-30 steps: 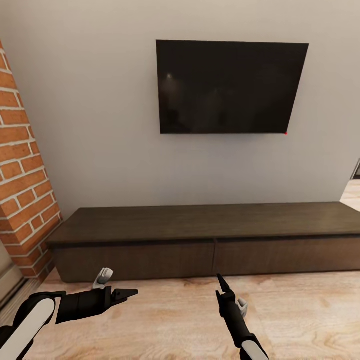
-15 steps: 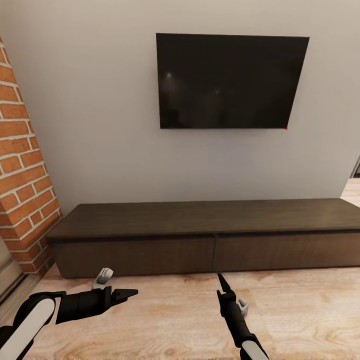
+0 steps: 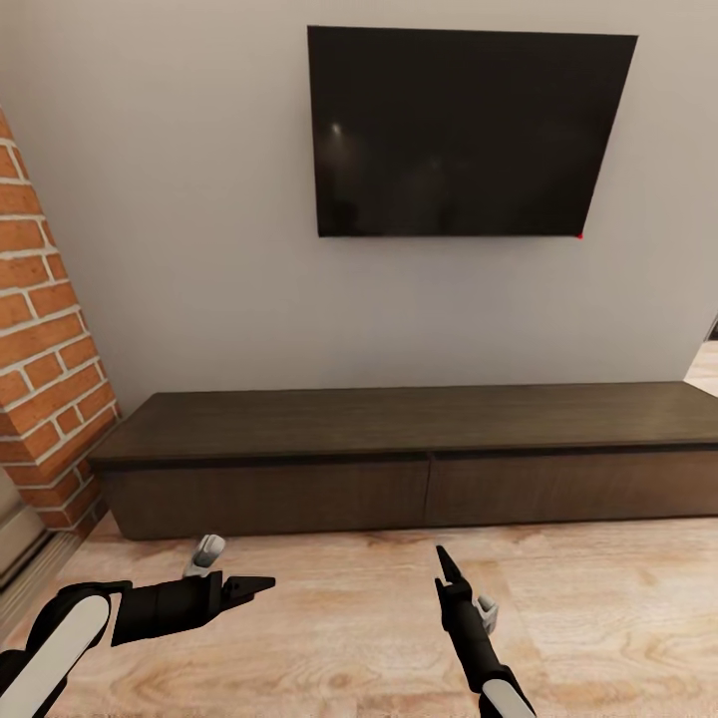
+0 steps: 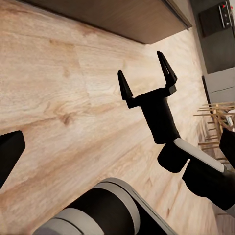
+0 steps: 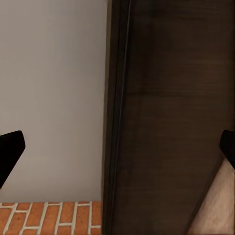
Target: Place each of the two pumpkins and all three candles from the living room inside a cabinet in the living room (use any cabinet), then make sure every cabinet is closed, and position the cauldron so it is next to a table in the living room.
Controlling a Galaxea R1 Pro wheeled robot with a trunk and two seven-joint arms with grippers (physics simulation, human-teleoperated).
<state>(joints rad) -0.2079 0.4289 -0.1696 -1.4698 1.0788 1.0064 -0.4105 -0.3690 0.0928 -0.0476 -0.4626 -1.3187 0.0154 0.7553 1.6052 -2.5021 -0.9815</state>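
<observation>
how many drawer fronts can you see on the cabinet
2. On the cabinet, the left drawer front runs from the brick-wall end to the centre seam; the right drawer front runs on past the picture's edge, so more may lie beyond. Both look closed.

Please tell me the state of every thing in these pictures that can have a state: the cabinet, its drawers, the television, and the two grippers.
cabinet: top bare, both drawer fronts closed.
television: dark screen, mounted on the wall.
left gripper: empty, above the floor; opening unclear.
right gripper: open, empty.
</observation>
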